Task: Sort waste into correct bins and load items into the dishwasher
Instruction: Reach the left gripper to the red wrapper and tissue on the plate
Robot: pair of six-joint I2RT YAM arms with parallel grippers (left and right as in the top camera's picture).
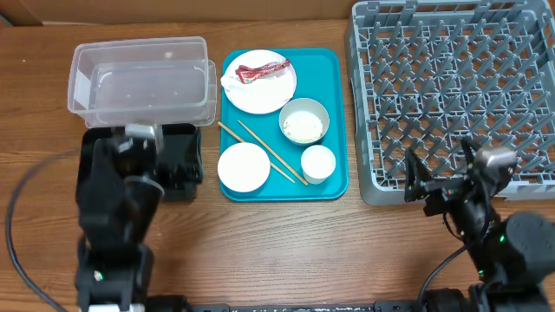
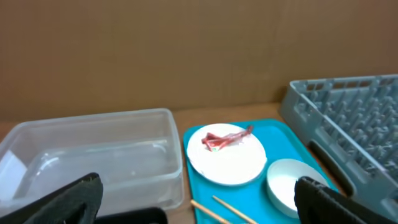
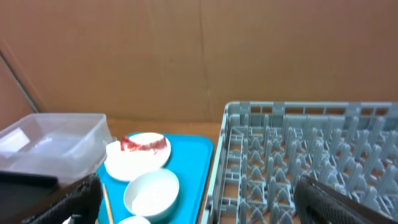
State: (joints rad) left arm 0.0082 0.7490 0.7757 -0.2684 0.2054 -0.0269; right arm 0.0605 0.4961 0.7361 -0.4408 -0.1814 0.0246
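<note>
On the teal tray, a white plate [image 1: 264,91] carries a red wrapper [image 1: 264,71] and a crumpled napkin [image 1: 231,80]. Beside it are a bowl [image 1: 304,111] with rice [image 1: 303,130], an empty bowl [image 1: 244,167], a cup [image 1: 317,163] and chopsticks [image 1: 260,152]. The clear tub [image 1: 139,78] stands at the left, with the black tray [image 1: 182,165] in front of it. The grey dish rack [image 1: 460,95] is at the right. My left gripper [image 2: 196,205] hangs open over the black tray. My right gripper [image 3: 199,202] is open at the rack's near edge. Both hold nothing.
The teal serving tray [image 1: 334,186] lies between the tub and the rack. A brown cardboard wall [image 2: 186,50] closes off the back of the table. Bare wooden tabletop [image 1: 277,251] stretches along the front between my two arms.
</note>
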